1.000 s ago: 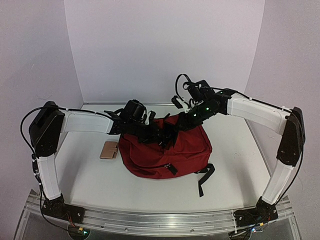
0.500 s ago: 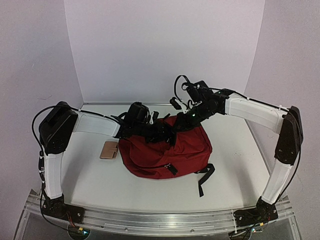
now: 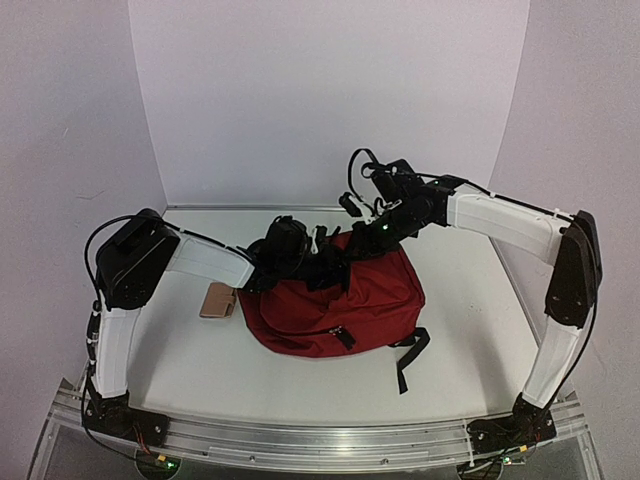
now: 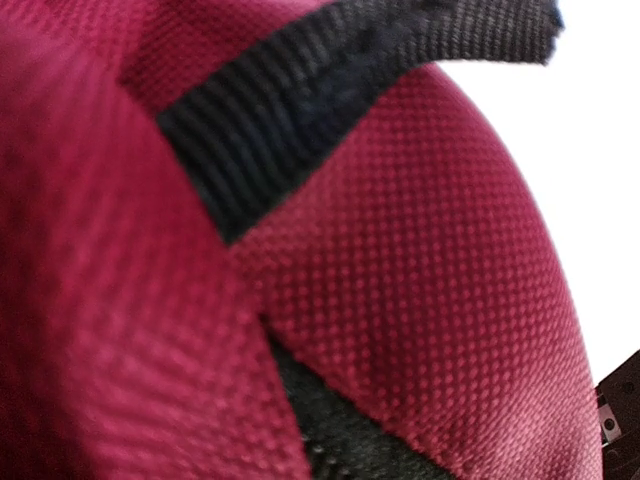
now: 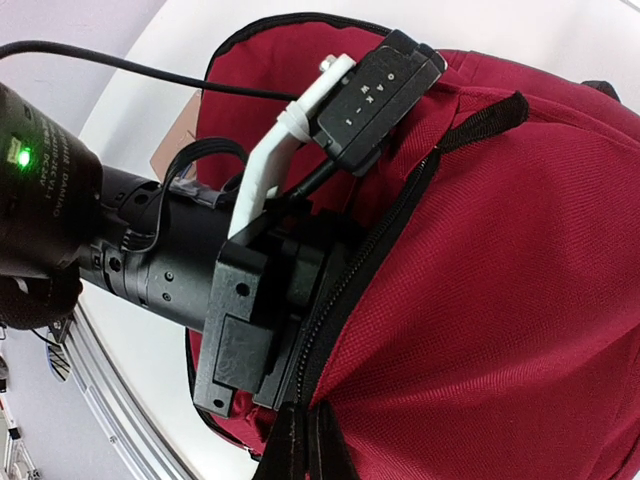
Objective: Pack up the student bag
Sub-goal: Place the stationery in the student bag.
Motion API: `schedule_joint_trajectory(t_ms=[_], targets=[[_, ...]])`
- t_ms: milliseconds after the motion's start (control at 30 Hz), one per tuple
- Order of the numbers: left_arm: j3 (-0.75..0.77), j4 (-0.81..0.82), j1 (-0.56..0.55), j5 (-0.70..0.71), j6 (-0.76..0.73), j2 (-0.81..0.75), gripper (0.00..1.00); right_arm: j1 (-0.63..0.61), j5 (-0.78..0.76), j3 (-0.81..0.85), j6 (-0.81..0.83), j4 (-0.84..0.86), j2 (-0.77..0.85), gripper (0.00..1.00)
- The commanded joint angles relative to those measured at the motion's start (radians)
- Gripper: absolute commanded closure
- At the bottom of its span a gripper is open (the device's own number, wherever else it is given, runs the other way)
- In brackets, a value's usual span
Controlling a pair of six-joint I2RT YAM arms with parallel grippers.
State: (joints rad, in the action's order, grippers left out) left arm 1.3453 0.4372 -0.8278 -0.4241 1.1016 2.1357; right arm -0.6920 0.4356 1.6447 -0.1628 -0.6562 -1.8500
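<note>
The student bag (image 3: 335, 305), dark red with black straps, lies mid-table with its top opening facing the back. My right gripper (image 3: 353, 248) is shut on the bag's rim beside the black zipper (image 5: 370, 270), and its dark fingertips (image 5: 305, 450) pinch the fabric and hold the opening up. My left gripper (image 3: 322, 270) reaches into that opening. Its black housing (image 5: 245, 320) shows at the mouth, but the fingers are hidden inside. The left wrist view is filled with red fabric (image 4: 430, 300) and a black strap (image 4: 300, 130), with no fingers visible.
A flat tan wallet-like item (image 3: 217, 300) lies on the white table (image 3: 200, 370) just left of the bag. A black strap (image 3: 405, 360) trails from the bag's front right. White walls close in the back and both sides.
The left arm has swung its elbow to the right and pushed its gripper further into the bag's opening. The right gripper stays shut on the rim, almost still.
</note>
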Motion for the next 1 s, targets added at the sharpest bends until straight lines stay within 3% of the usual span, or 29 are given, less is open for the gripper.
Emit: schedule_joint_trajectory(t_ms=[0,133,267,567,767,867,967], targets=[[0.012,-0.012,-0.032,-0.005,-0.101,-0.065,0.63,0.010,0.025,0.047,-0.013,0.005,0.008,1.00],[-0.077,-0.161,-0.030,0.103,-0.171,-0.191,0.48,0.024,0.017,0.029,-0.008,0.005,0.017,1.00],[-0.098,-0.272,-0.029,0.160,-0.205,-0.248,0.46,0.027,0.018,0.013,-0.003,0.004,0.017,1.00],[-0.021,-0.255,-0.011,0.083,-0.196,-0.153,0.69,0.028,0.041,0.017,-0.007,0.005,0.015,1.00],[0.188,-0.274,-0.020,-0.023,-0.252,0.004,0.84,0.028,0.046,0.013,-0.012,0.005,0.010,1.00],[0.258,-0.286,-0.026,-0.050,-0.272,0.050,0.86,0.029,0.047,0.013,-0.016,0.004,0.005,1.00],[0.223,-0.290,-0.026,-0.040,-0.287,0.013,0.82,0.034,0.046,0.012,-0.017,0.005,0.003,1.00]])
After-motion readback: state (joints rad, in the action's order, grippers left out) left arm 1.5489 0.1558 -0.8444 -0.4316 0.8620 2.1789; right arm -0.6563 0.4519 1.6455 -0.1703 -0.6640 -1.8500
